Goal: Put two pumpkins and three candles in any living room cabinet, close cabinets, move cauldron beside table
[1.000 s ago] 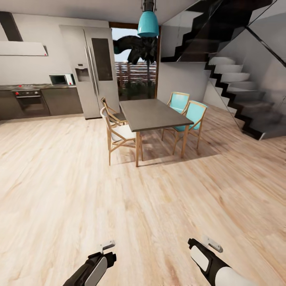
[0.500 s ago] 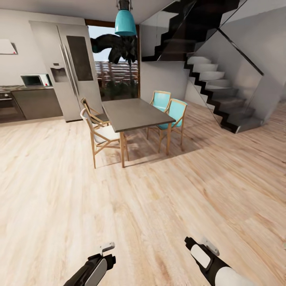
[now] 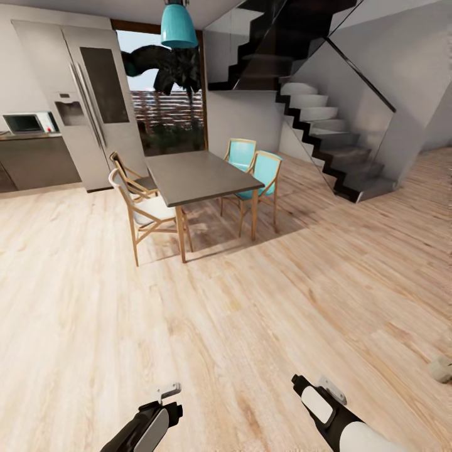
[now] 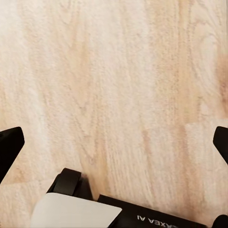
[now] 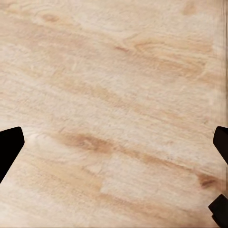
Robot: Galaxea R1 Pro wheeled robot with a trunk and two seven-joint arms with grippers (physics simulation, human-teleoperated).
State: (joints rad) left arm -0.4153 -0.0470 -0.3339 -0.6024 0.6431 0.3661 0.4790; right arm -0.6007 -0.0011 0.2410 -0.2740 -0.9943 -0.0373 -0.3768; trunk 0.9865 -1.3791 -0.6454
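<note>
Low at the right floor edge, one candle, orientation unclear.

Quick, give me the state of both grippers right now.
Left gripper: open, holding nothing, bare wood floor between its fingers.
Right gripper: open, holding nothing, above the same floor.

An open-plan home: pale wood-plank floor, a grey dining table with wooden and teal chairs, a steel fridge beside kitchen units with a microwave, and a dark staircase climbing behind glass.
</note>
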